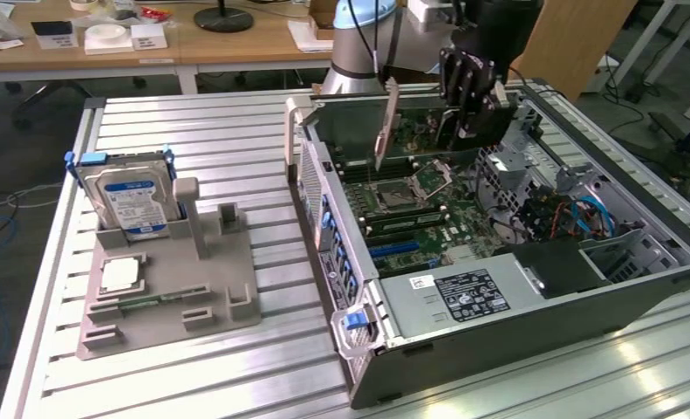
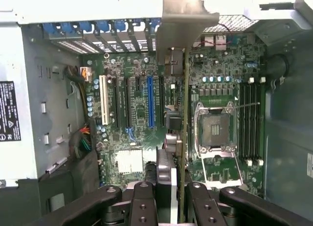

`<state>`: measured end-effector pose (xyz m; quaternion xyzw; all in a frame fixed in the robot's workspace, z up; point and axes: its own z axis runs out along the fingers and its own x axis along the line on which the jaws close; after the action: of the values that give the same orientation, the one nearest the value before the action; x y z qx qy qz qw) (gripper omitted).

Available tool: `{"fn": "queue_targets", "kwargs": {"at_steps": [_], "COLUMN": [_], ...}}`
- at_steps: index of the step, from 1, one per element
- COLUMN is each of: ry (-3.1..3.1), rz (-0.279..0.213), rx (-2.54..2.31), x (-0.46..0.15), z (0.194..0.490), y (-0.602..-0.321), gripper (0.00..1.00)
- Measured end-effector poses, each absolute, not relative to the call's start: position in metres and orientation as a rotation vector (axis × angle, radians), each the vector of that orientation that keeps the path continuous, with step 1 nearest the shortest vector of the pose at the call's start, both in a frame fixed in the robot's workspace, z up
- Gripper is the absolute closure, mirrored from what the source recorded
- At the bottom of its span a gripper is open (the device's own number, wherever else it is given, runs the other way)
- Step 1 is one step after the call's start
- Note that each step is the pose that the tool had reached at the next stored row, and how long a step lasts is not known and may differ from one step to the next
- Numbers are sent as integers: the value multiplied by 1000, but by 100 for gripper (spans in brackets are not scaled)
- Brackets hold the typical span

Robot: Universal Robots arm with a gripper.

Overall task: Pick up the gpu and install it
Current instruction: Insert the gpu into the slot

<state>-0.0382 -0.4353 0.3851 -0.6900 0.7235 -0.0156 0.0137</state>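
Gpu held edge-on above open computer case (image 1: 519, 345).
Gripper (image 2: 171, 199) pinches the gpu (image 2: 186, 138) beside the expansion slots (image 2: 150, 101); recommend squaring the board edge to its slot, with the bracket towards the case's rear edge.

- Hard drive (image 1: 132, 202) in the grey stand: blue-and-white label, print too small for me to read.
- Power supply label (image 1: 470, 295): black with white print and small symbols, no word or number legible to me.
- White cards (image 1: 149, 37) on the desk: dark marks, unreadable.

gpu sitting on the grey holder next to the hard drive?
No, the gripper holds the gpu on edge over the open computer case.
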Motion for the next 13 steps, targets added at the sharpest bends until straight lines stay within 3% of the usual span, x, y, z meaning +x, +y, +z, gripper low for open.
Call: {"fn": "queue_targets", "kwargs": {"at_steps": [13], "ry": [2216], "rz": [-46], "rx": [-2186], "x": [-48], "z": [366], "y": [-438], "gripper": [72]}}
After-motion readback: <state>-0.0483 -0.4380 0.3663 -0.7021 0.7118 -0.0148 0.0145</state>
